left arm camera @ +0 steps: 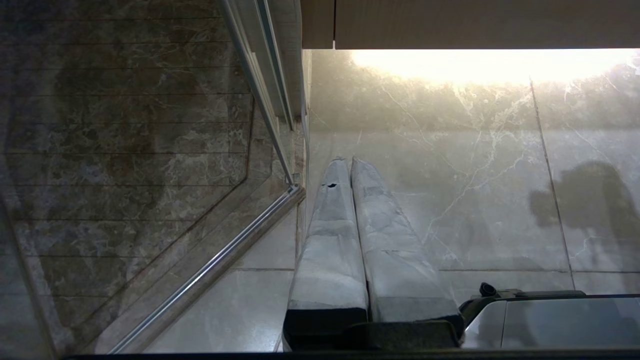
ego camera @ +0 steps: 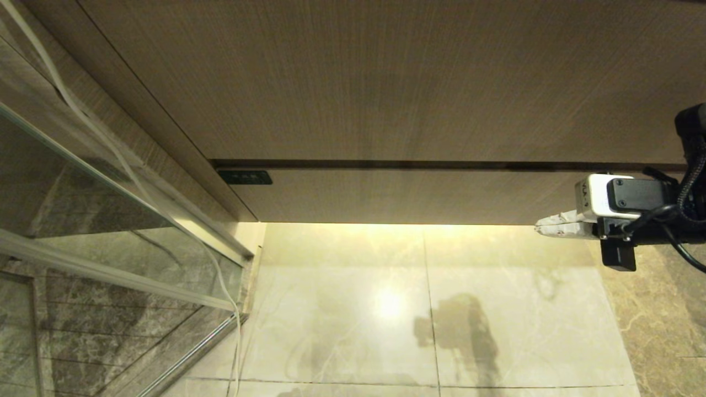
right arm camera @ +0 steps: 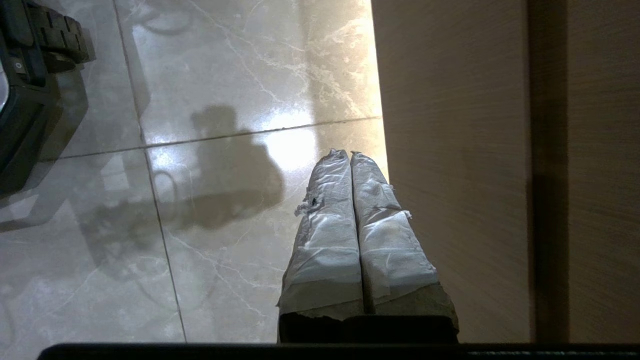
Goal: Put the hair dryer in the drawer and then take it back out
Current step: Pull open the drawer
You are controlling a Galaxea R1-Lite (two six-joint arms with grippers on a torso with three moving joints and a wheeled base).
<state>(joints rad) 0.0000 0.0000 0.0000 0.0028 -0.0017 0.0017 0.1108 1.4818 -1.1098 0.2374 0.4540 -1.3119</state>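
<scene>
- Right pincer (ego camera: 543, 226), taped fingers pressed together on nothing, hangs level just before the closed drawer (ego camera: 397, 196), near its right end.
- Left pincer (left arm camera: 347, 162), likewise pinched together, hangs over the marble floor (left arm camera: 450, 200).
- No hair dryer shows.

Glossy pale marble floor (ego camera: 342, 309) beneath the closed wood-grain drawer (ego camera: 397, 196).

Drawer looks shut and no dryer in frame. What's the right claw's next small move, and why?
Probably ease the right claw up to the lower edge of the drawer front and hook it to pull. The drawer is closed and has no handle, and the claw, shut and empty, sits beside the front near its bottom edge. The left claw is shut over the floor. The hair dryer is not in view.
</scene>
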